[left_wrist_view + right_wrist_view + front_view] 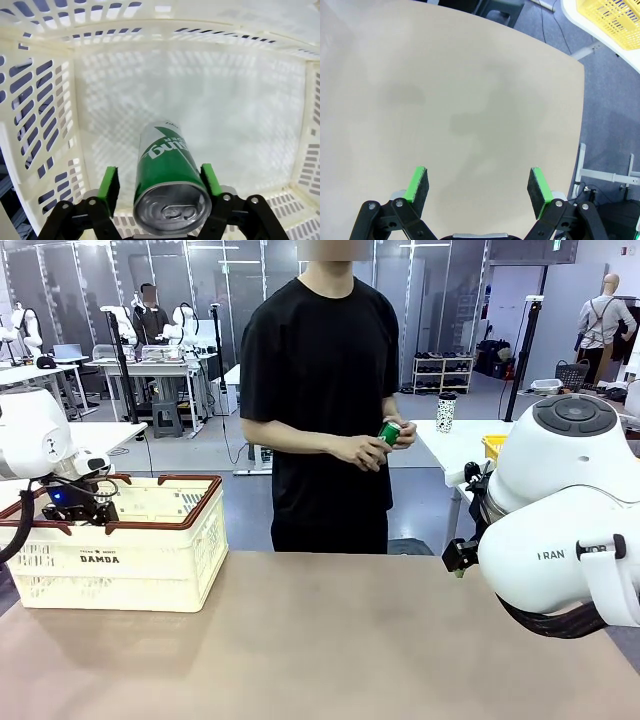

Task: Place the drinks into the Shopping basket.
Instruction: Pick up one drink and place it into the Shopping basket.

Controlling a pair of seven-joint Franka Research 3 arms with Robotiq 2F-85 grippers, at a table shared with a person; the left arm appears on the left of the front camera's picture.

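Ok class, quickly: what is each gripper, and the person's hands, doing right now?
Left gripper: open, green can between its pads, inside the Shopping basket.
Right gripper: open, empty.
Person's hands: holding a second green can.

- I read a tan tabletop (330,640) in the foreground, matte and evenly lit.
- Beyond it I see a grey floor (190,455), smooth with a slight sheen.
- Far left, I note workbenches (150,368) with a stool (165,418) beside them.
- Behind them are pale partition panels (90,290), framed in metal.
- To my right stands a white side table (455,445), with a black stand (522,360) behind it and a low shelf rack (443,373) farther back.
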